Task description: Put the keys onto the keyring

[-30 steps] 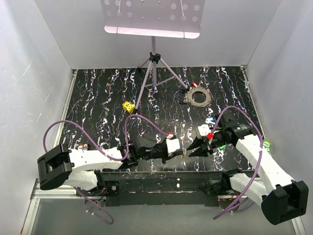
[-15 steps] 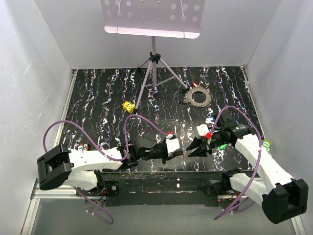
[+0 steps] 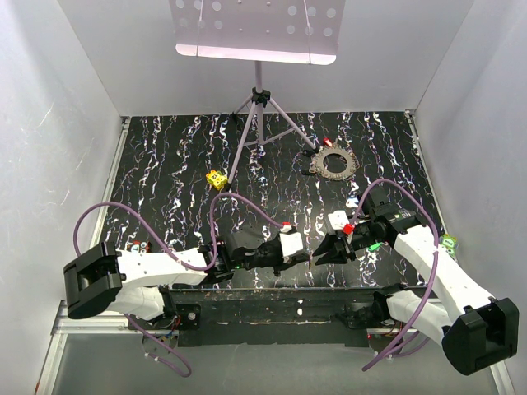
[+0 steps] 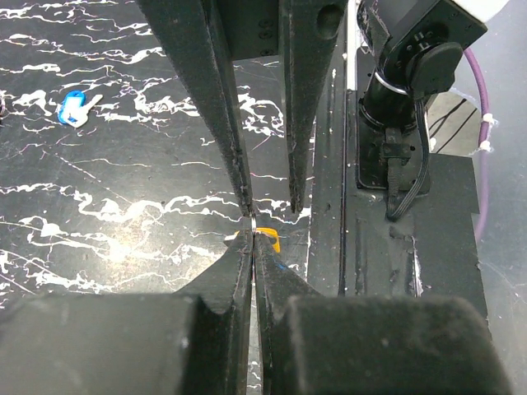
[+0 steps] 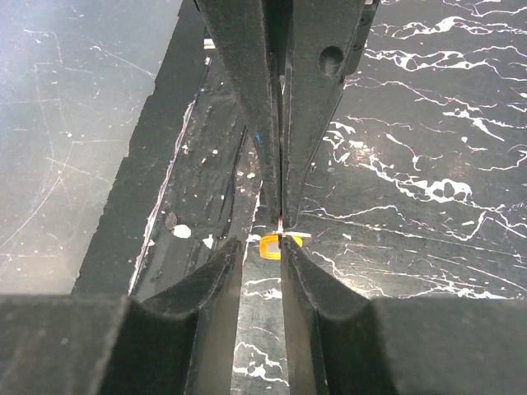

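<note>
My two grippers meet tip to tip near the table's front edge. My left gripper (image 3: 302,258) (image 4: 252,239) is shut on the thin blade of an orange-headed key (image 4: 267,242), held well above the table. My right gripper (image 3: 320,253) (image 5: 262,245) is open by a narrow gap, its tips on either side of the orange head (image 5: 270,246). The keyring (image 3: 333,162), a grey spiky wreath, lies far back right with a red key (image 3: 328,142) beside it. A blue key (image 3: 354,202) (image 4: 76,106) and a green key (image 3: 375,245) lie near the right arm.
A yellow dotted cube (image 3: 216,178) lies mid-left. A tripod stand (image 3: 259,115) rises at the back centre, its legs reaching towards the keyring. The black base rail (image 3: 272,300) runs along the front edge. White walls close in the sides.
My right gripper has moved left, closing the distance to my left gripper until its tips flank the orange key's head. My left gripper has kept hold of the key.
</note>
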Available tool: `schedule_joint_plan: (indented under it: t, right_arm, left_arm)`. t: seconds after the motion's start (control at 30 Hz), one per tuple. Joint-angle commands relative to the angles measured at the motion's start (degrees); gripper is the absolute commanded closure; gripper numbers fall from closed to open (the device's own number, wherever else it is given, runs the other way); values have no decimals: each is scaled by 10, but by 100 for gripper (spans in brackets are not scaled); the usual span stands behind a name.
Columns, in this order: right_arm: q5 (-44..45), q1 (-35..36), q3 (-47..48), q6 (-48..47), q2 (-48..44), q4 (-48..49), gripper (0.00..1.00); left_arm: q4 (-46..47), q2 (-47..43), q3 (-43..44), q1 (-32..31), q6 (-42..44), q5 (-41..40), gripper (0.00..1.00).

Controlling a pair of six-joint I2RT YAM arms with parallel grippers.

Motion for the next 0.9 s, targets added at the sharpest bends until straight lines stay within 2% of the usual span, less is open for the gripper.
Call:
schedule_joint_plan:
  t: [0.0, 0.37, 0.47, 0.5, 0.6, 0.63, 0.67, 0.8, 0.87]
  right_arm:
    - [-6, 7, -1, 4, 3, 11, 69]
    - [-1, 14, -2, 22, 6, 24, 76]
    - [0, 15, 2, 24, 6, 23, 89]
    - [0, 15, 3, 25, 6, 22, 97]
    - [-2, 15, 10, 24, 6, 14, 99]
    - [-3, 15, 13, 22, 6, 8, 99]
    - [-4, 14, 15, 20, 6, 3, 99]
    - [-19, 11, 23, 11, 7, -14, 99]
    - [-39, 7, 26, -4, 8, -27, 99]
  left_arm:
    - [23, 1, 7, -5, -5, -4, 100]
    - [32, 4, 5, -6, -11, -9, 100]
    - [33, 4, 3, -6, -12, -9, 100]
    - [34, 4, 3, -6, -13, -11, 100]
    - [36, -3, -1, -5, -21, -23, 100]
    - [39, -9, -5, -6, -28, -36, 95]
    - [43, -17, -16, -6, -37, -44, 80]
    - [78, -82, -71, -6, -58, -86, 45]
    - [81, -127, -102, -6, -56, -106, 36]
